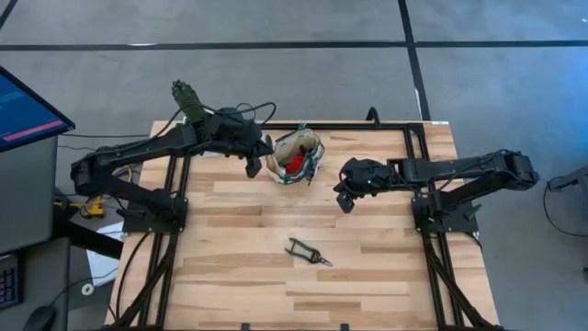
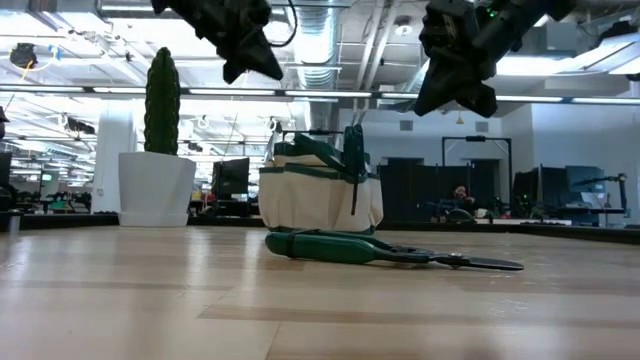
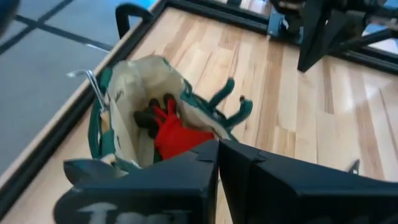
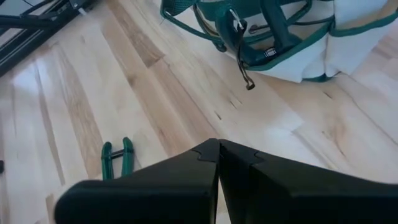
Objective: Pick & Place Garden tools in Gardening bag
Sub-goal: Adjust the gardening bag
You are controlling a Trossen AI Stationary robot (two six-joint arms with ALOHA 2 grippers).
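1. High view: the gardening bag stands near the far edge of the wooden worktop, its mouth up and a red item inside. The left gripper hangs just beside the bag, the right gripper a little farther off on the bag's other side. The pruning shears lie alone on the boards, well apart from the bag. A potted cactus sits at the far left corner.
2. Low view: both grippers hang above the worktop, touching nothing; the shears lie flat in front of the bag, and the white pot shows under the cactus.
3. Left wrist view: here the bag's contents show closest, a red-and-black item; the jaws are together and empty.
4. Right wrist view: its jaws are also together, with the shears' green handles and the bag's green straps in sight.
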